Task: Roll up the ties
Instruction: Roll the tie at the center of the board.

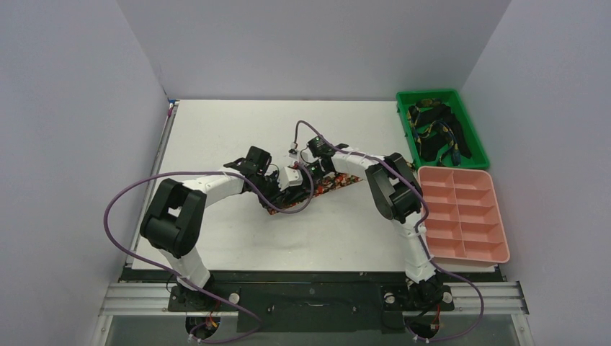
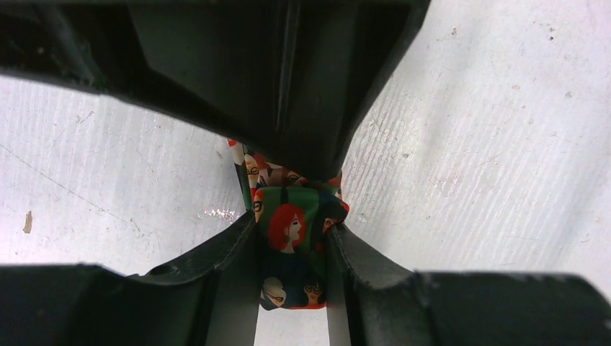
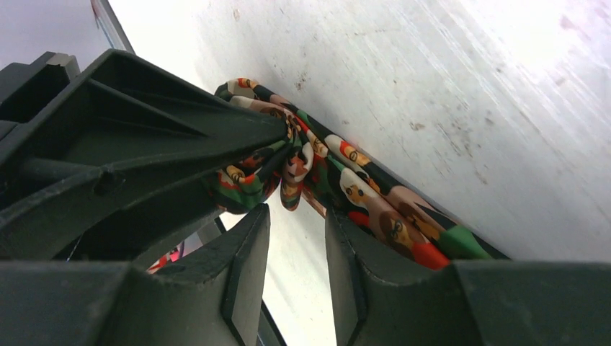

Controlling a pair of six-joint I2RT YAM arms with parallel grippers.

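Note:
A tie (image 1: 336,184) with a busy red, orange and green print of faces lies on the white table's middle, partly bunched. My left gripper (image 1: 278,186) is shut on its end; in the left wrist view the printed fabric (image 2: 286,216) fills the gap between the left gripper (image 2: 292,234) fingers. My right gripper (image 1: 303,173) meets it from the right. In the right wrist view the right gripper (image 3: 297,213) is open a little with only table between the pads, and the bunched tie (image 3: 360,189) lies just past its fingertips.
A green bin (image 1: 425,93) at the back right holds several dark patterned ties (image 1: 434,130). A pink compartment tray (image 1: 461,171) stands in front of it. Purple cables (image 1: 122,191) loop off both arms. Grey walls close in the table.

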